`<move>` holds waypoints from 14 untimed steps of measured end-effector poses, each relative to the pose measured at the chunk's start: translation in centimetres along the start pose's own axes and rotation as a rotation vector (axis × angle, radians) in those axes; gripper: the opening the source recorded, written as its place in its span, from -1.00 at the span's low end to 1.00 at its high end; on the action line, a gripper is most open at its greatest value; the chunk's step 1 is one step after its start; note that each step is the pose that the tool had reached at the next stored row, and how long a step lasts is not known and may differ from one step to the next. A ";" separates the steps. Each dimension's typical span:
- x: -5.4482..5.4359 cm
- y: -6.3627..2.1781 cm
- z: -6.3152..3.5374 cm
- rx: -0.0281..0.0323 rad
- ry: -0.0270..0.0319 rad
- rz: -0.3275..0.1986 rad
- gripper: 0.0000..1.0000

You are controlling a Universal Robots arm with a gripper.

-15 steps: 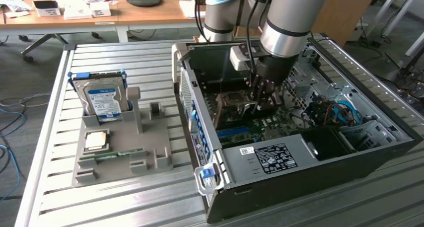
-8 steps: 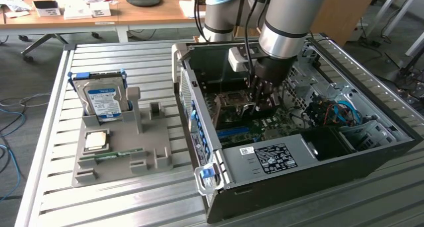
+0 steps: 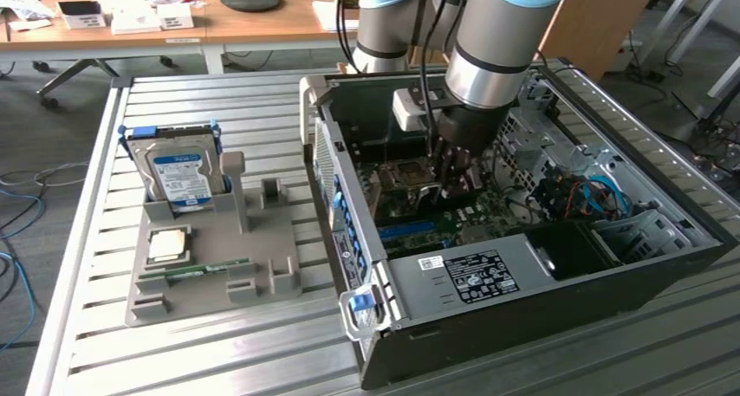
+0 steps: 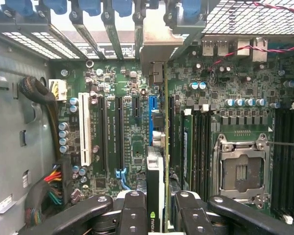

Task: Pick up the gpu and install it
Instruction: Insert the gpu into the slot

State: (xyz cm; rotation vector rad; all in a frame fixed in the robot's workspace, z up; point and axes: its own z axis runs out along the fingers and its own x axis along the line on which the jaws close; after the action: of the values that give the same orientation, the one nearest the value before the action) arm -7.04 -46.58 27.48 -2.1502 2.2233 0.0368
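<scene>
The gpu (image 4: 159,166) shows edge-on in the wrist view: a thin green board with a dark cooler on one face and a silvery end bracket (image 4: 159,41) up against the case's rear slot openings. My gripper (image 4: 160,215) is shut on it, with black fingers (image 4: 134,208) pressing from both sides. The card stands upright over the motherboard, along the blue expansion slot (image 4: 150,115); I cannot tell whether its edge is seated. In the exterior view the gripper (image 3: 451,175) reaches down inside the open computer case (image 3: 521,275).
A white expansion slot (image 4: 85,129), the CPU socket (image 4: 240,169) and a cable bundle (image 4: 49,186) flank the card. Outside the case, a grey holder (image 3: 208,257) carries a hard drive (image 3: 179,171), a processor chip (image 3: 168,244) and a memory stick (image 3: 197,270).
</scene>
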 end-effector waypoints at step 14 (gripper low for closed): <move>0.2 0.65 0.48 -0.0001 0.0001 0.000 -0.47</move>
State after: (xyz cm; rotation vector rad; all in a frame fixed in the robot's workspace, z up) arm -7.69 -46.69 26.98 -2.1504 2.2234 0.0368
